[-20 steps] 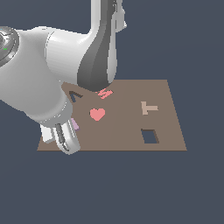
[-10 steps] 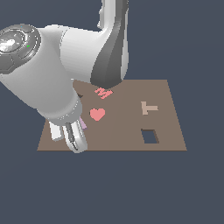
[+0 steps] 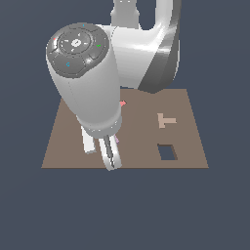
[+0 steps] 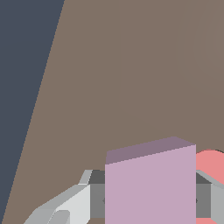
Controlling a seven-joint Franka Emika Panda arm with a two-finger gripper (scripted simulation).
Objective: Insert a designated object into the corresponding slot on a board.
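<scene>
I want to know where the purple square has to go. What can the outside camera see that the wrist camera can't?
Only the exterior view shows the dark square slot, a tan T-shaped piece and the big arm. Only the wrist view shows the lilac tile large and clear, between the jaws, with part of a red-pink piece behind it. Both show the brown board.

The dark square cut-out slot [image 3: 167, 152] lies open and uncovered on the large flat brown board [image 3: 185, 146]. Just beyond the slot lies a flat tan T-shaped piece [image 3: 166, 120]. Toward the exterior view's left of the slot, bare board runs to the bulky white arm [image 3: 93, 83].
</scene>
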